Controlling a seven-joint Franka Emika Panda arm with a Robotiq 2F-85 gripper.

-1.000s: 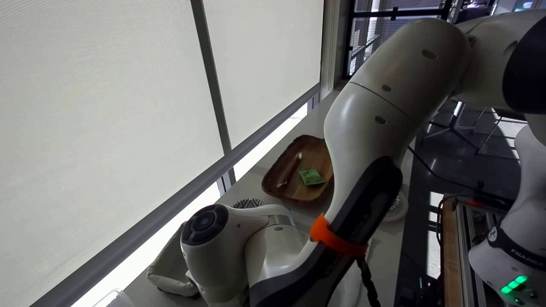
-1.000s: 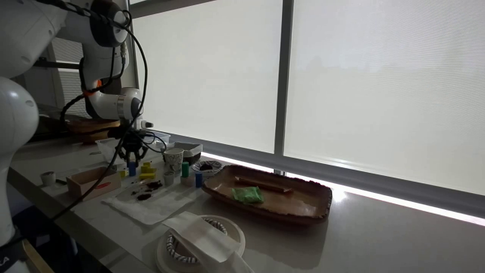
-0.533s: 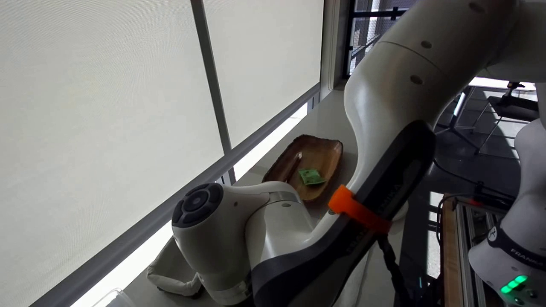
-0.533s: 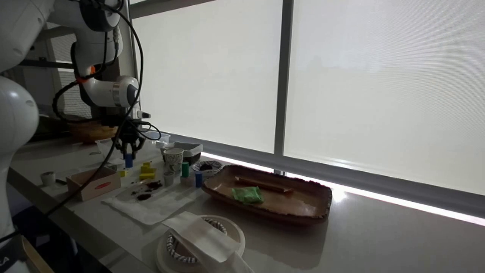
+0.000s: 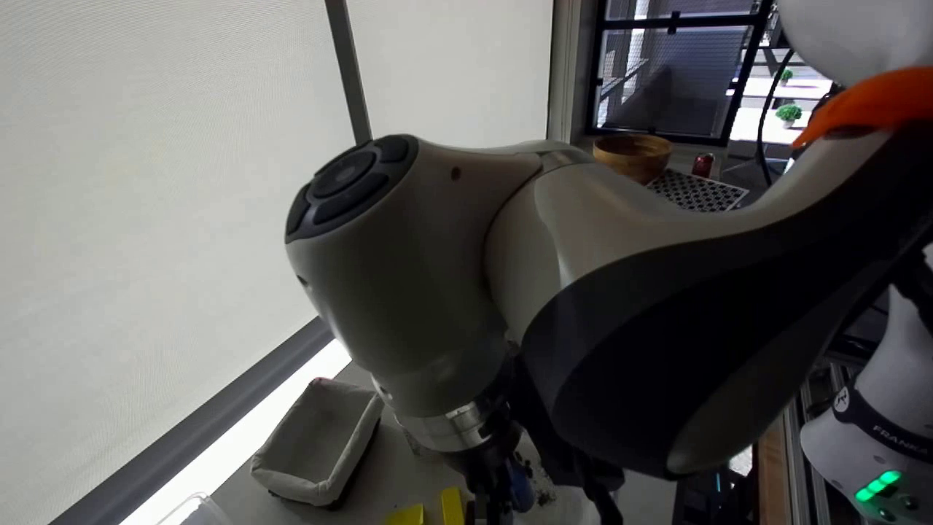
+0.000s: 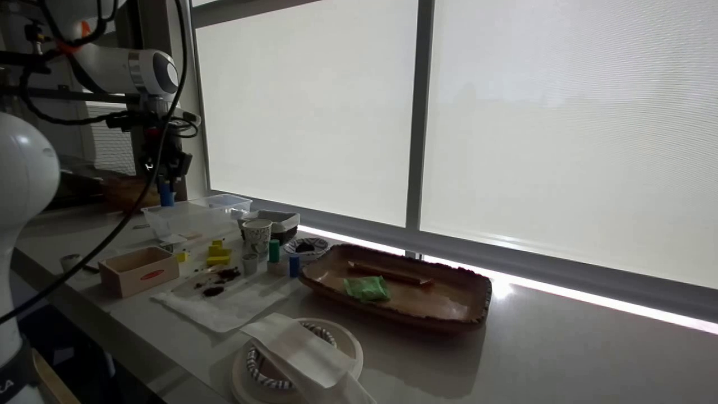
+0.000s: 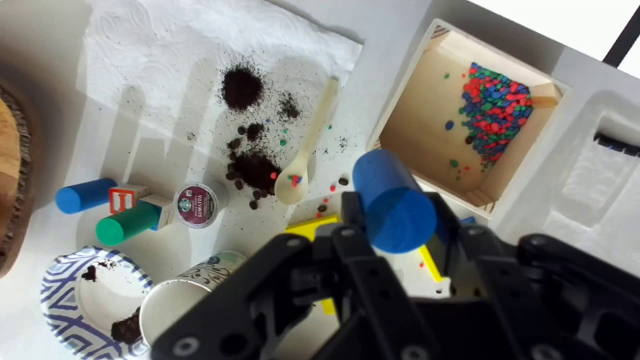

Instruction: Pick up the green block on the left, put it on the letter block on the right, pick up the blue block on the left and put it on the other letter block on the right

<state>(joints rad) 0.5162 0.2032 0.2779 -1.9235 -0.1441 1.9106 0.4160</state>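
Wrist view, wooden tray (image 7: 25, 145): dark, bark-rough rim curves in at left.
Gripper (image 7: 398, 210): black jaws clasp the blue block (image 6: 166, 197), parted only by its width.
Wooden box (image 7: 425, 120): pale, smooth, rectangular; red, blue and green bits (image 7: 492, 107) lie heaped inside.
Blue block: smooth cylinder held aloft above the table (image 6: 561, 353); long axis near upright in an exterior view, one flat round end facing the viewer in the wrist view.
Green block (image 7: 127, 223): cylinder standing on end atop a letter block (image 7: 164, 212).
Other letter block (image 7: 121, 201): small cube, red-framed letter on top, another blue cylinder (image 7: 85, 196) just beside it.
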